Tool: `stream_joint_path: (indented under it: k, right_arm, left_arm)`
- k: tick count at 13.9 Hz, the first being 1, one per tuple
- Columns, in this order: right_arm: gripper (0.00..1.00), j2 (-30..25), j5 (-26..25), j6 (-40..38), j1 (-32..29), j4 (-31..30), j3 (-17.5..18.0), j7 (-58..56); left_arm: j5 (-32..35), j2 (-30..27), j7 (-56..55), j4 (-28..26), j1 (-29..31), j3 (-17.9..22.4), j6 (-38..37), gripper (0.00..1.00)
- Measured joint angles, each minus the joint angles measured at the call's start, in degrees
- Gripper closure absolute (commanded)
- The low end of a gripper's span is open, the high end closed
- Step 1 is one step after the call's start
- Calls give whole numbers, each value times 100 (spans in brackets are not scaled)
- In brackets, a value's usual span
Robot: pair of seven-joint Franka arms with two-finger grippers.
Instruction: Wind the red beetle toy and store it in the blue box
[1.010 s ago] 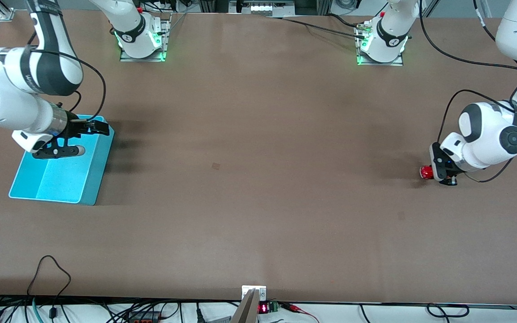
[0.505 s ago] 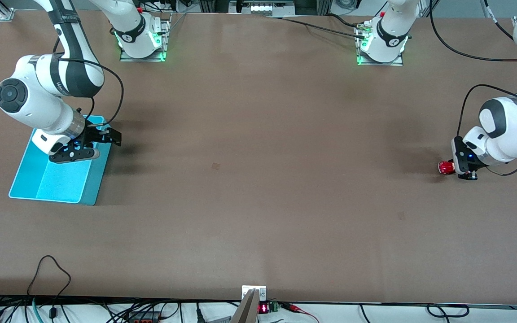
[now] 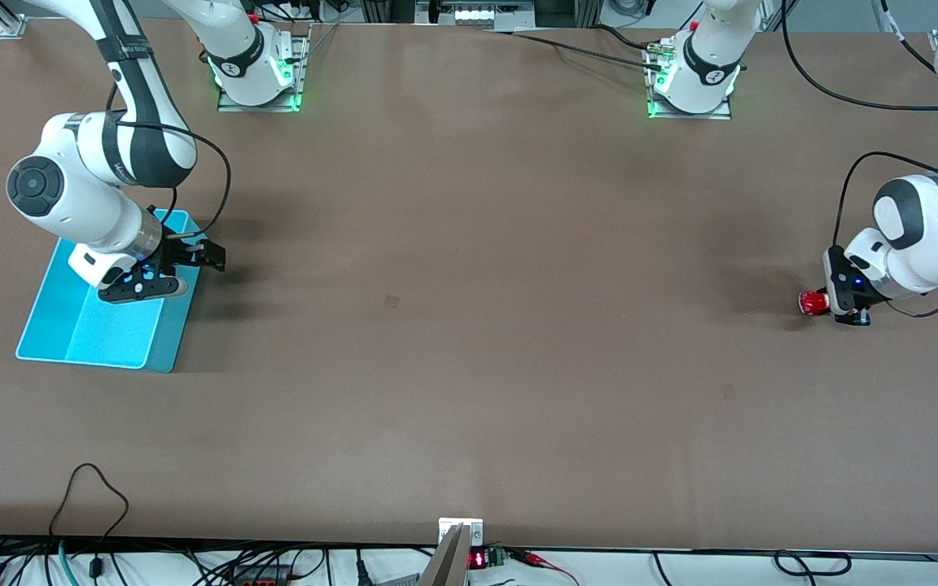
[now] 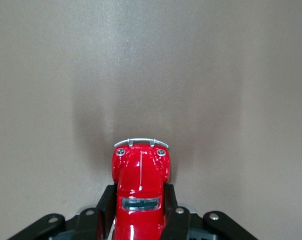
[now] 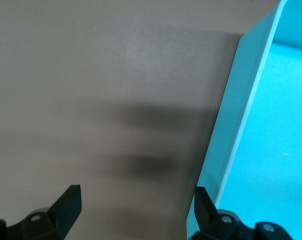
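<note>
The blue box (image 3: 103,313) sits on the brown table (image 3: 469,325) at the right arm's end, its open top showing a bare cyan floor with nothing lying in it; one inner wall casts a darker strip along the side toward the table's edge. The right tool (image 3: 184,264) hangs over the box's wall on the side facing the middle of the table, and its two black fingers are spread as wide as they go, gripping nothing. In the right wrist view one fingertip (image 5: 66,200) is over bare table while the other is at the box's thin pale rim (image 5: 231,130), so the wall lies between the two. Well apart from the box, at the left arm's end of the table, the left tool (image 3: 831,305) is closed tight on the red beetle toy (image 3: 813,303). The left wrist view shows the toy (image 4: 140,192) pinched by its sides between the dark fingers (image 4: 173,220), its rounded nose, two small headlights and silvery bumper sticking out past the fingertips, with a soft shadow on the table under it. Whether the wheels touch the table cannot be told.
</note>
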Motion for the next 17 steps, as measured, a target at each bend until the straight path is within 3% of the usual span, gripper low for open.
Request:
stream_joint_path:
  k: [2,3,4,5,9,17]
  right_arm:
    - [0,0,0,0,0,1,0,0]
    - [0,0,0,0,-3,2,0,0]
    - [0,0,0,1,-5,4,-2,0]
    - [0,0,0,3,-5,10,-2,0]
    - [0,0,0,7,-16,22,-7,-60]
    - [0,2,0,8,-31,22,-9,-74]
  left_arm:
    - [0,1,23,5,3,0,0,89]
    - [0,6,66,14,14,1,0,79]
    - [0,12,113,24,28,2,0,5]
    - [0,18,142,34,35,2,0,0]
    - [0,-2,223,173,39,-64,-41,0]
    - [0,-643,83,276,36,-293,-891,0]
